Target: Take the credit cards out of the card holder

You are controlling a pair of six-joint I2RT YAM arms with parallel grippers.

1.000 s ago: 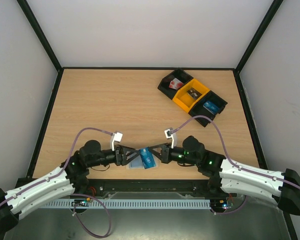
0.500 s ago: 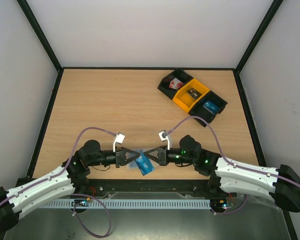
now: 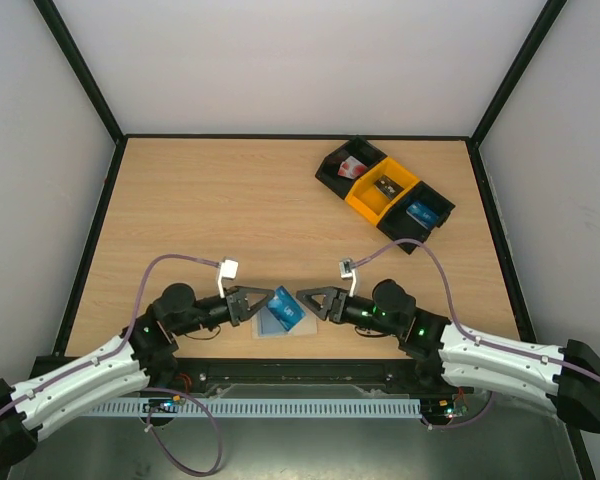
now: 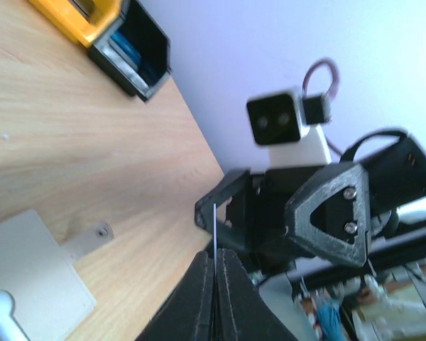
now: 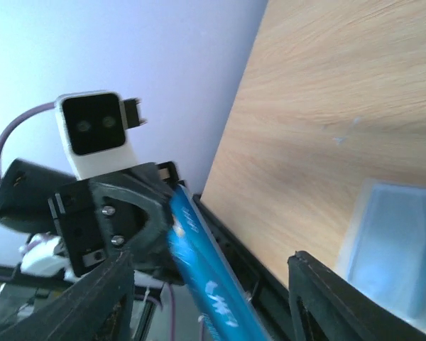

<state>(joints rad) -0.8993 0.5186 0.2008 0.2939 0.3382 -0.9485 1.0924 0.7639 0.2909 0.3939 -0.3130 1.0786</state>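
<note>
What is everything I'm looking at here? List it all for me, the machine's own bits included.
table: one, light wood, under everything
black bins: two, black, far right of the table, either side of the yellow one
yellow bin: one, yellow, between the black bins
red-and-white item: one, in the farther black bin
small dark item: one, in the yellow bin
credit cards: two seen, bright blue; one pinched above the holder, one in the nearer black bin
card holder: one, pale blue-grey, flat on the table near the front edge
arms: two, white and black, at the near edge
left tool: shut on a card
right tool: open, facing that card
</note>
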